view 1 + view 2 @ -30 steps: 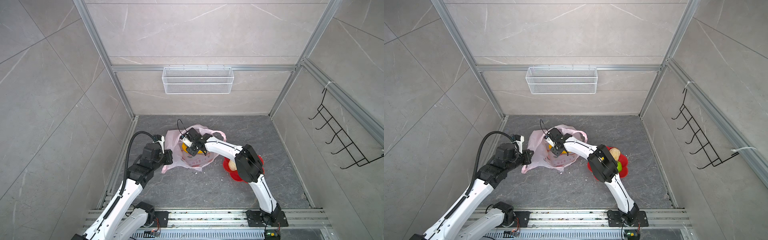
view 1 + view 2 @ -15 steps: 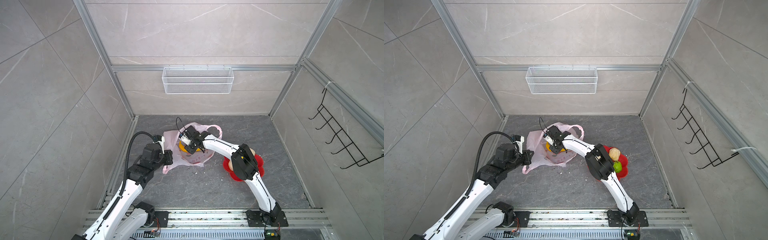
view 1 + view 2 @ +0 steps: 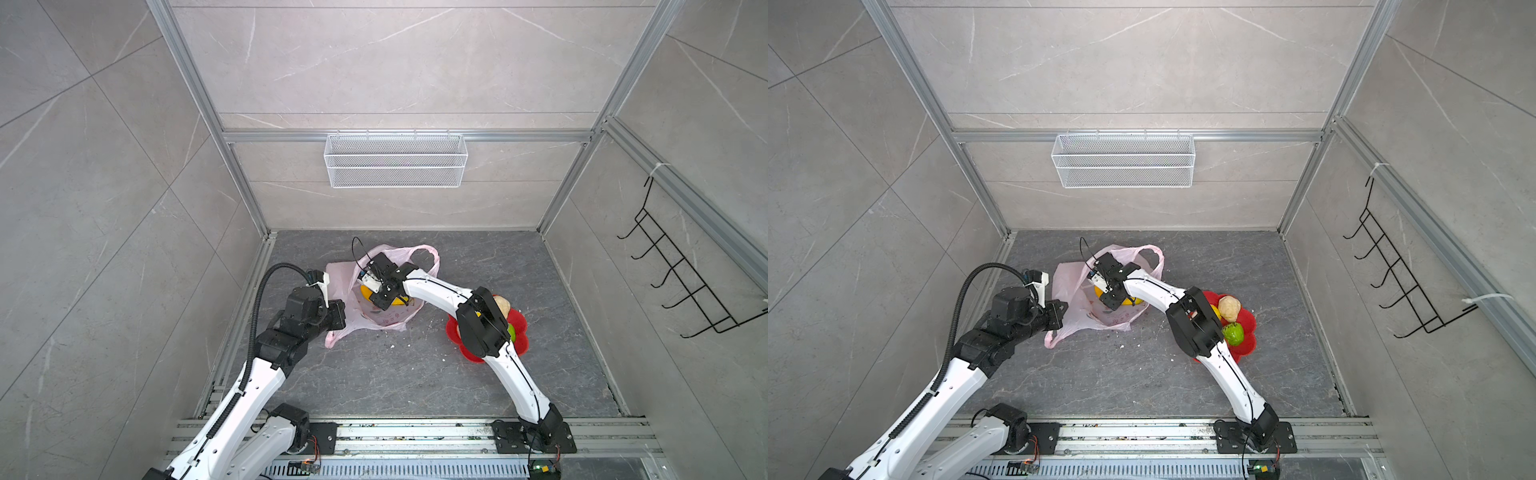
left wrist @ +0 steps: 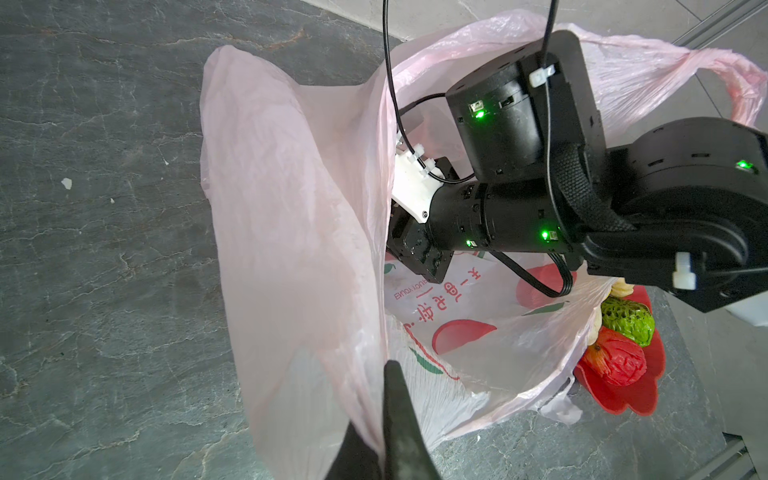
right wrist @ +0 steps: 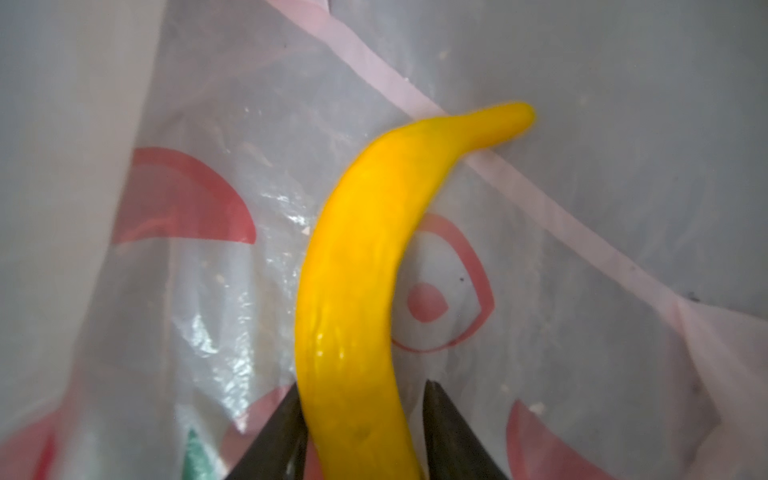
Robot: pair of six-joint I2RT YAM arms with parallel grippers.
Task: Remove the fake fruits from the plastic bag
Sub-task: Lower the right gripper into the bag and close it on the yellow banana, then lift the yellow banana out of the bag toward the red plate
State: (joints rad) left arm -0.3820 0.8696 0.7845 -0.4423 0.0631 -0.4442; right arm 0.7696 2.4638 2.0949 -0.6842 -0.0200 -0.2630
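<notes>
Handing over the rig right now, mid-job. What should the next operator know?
Left gripper: shut on the rim of the plastic bag, holding its mouth open.
Right gripper: inside the bag, jaws open astride the banana, not clamped.
Done: beige lump, green ball and red ball lie in the red dish.
Left: grip the banana and lift it out. No other fruit shows in the bag.

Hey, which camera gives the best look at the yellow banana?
The right wrist view: the banana spans the frame between the right claw's fingers inside the plastic bag. Both top views show only yellow slivers under that wrist; the left wrist view hides it.
</notes>
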